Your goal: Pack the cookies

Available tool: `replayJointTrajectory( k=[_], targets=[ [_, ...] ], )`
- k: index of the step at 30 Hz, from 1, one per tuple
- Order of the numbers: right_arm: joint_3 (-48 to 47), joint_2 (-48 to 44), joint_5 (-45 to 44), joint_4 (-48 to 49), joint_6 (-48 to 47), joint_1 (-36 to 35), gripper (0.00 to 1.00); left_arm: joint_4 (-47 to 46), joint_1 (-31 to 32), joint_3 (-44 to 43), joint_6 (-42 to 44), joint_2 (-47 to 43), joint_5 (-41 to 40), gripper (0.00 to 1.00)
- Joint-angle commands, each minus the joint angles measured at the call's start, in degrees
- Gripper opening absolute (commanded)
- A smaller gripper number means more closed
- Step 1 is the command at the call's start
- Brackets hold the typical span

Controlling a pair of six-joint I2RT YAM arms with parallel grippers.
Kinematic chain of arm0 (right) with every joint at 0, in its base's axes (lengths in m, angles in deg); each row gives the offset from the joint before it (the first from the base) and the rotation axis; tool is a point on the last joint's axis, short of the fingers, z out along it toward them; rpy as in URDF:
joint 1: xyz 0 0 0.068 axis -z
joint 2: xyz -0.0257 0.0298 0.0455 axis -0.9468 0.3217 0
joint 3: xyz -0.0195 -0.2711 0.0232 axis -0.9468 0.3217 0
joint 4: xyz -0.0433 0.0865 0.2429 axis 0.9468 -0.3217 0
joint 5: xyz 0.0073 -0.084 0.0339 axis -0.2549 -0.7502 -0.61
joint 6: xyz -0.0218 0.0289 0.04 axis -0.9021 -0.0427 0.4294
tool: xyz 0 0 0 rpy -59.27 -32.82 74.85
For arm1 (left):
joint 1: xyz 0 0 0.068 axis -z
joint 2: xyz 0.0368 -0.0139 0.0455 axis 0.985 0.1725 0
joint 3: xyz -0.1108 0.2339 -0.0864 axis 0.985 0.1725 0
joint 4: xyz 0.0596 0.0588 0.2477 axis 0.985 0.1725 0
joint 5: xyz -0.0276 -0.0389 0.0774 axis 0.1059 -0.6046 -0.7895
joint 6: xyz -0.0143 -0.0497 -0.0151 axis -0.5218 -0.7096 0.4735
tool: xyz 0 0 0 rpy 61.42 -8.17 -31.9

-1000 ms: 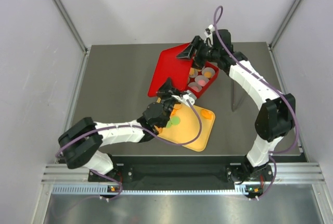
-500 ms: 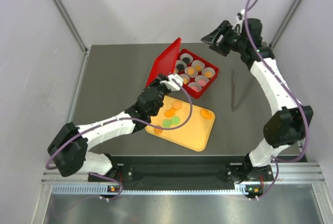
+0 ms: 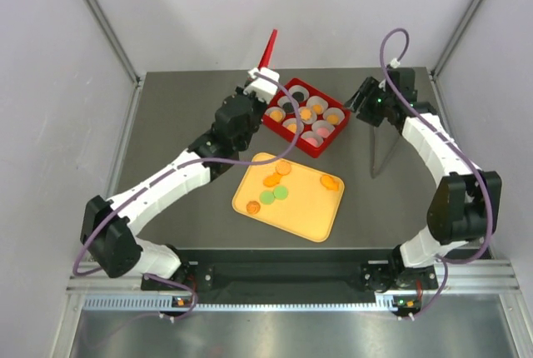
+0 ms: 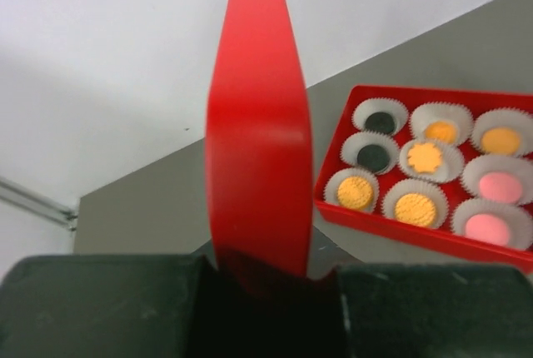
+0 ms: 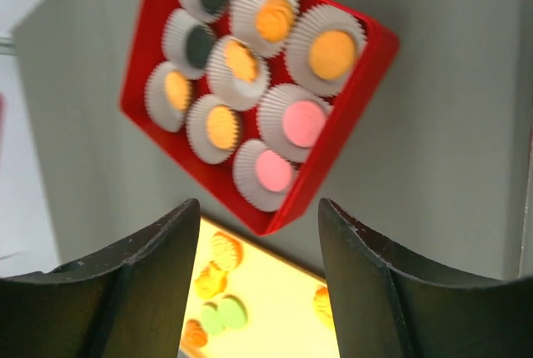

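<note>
A red box [image 3: 315, 149] sits on a grey counter [image 3: 183, 116]. Each of its nine paper cups [image 5: 330, 17] holds one of the cookies [image 3: 306, 113]: five orange, two black, two pink. Filling looks done, and closing the box seems to be what is left. The left jaws pinch the red lid [image 3: 268, 48] upright, edge-on, at the box's far left corner. The right jaws are spread and empty, hovering just right of the box. About six spare cookies, orange and green, lie on a yellow tray [image 3: 312, 212] nearer the arms. Metal tweezers [image 3: 379, 150] lie to the right. Nothing covers the box.
</note>
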Motion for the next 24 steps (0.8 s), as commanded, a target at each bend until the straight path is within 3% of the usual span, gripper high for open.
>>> replayJointTrajectory(
  k=[1,6,14,24],
  targets=[
    [0.4,1.0,-4.4,1.8,-2.3,-2.2,0.59,9.1,-4.3,-8.8,-11.0,-0.1,9.4,0.00],
    [0.3,4.8,-6.9,1.8,-2.8,-4.6,0.57,16.7,-10.3,-14.2,-18.0,2.1,23.4,0.00],
    [-1.6,11.5,-10.4,1.0,-2.8,-7.8,0.55,18.1,-16.3,-16.3,-24.2,2.8,35.5,0.00],
    [-4.2,16.1,-12.2,0.9,-3.0,-8.9,0.49,13.7,-18.9,-12.2,-27.8,1.3,41.2,0.00]
  ],
)
